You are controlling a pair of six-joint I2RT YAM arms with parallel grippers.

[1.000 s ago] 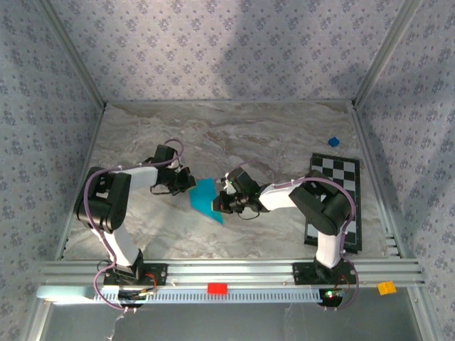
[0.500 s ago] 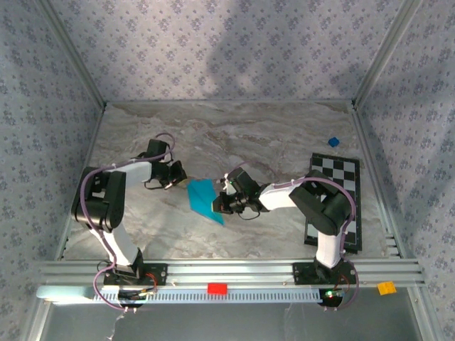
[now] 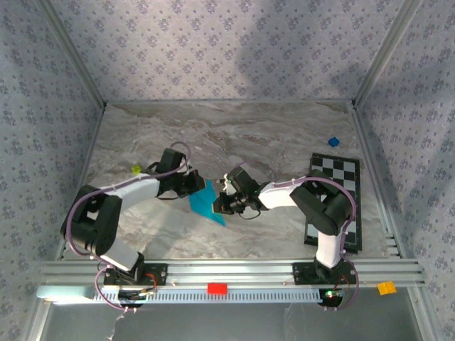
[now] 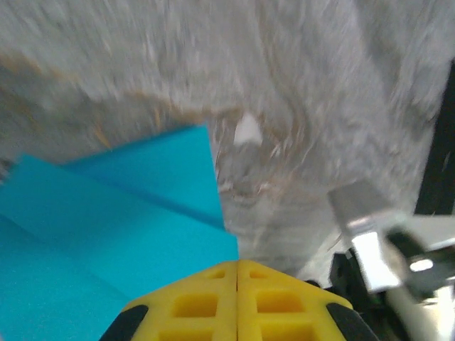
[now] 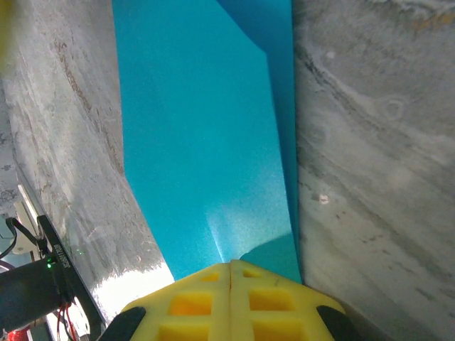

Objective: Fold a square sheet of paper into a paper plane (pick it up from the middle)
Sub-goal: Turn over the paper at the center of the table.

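Item: square sheet of paper (image 3: 207,204), cyan, folded, on bench (image 3: 270,135). Left fingers (image 4: 199,302) and right fingers (image 5: 192,302) pressed together at its opposite edges.

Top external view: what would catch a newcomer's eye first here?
The bright cyan sheet of paper, partly folded, lies in the middle of the grey marble table. Both arms reach in to it, the left gripper and right gripper shut at its edges. A checkered board lies at the right.
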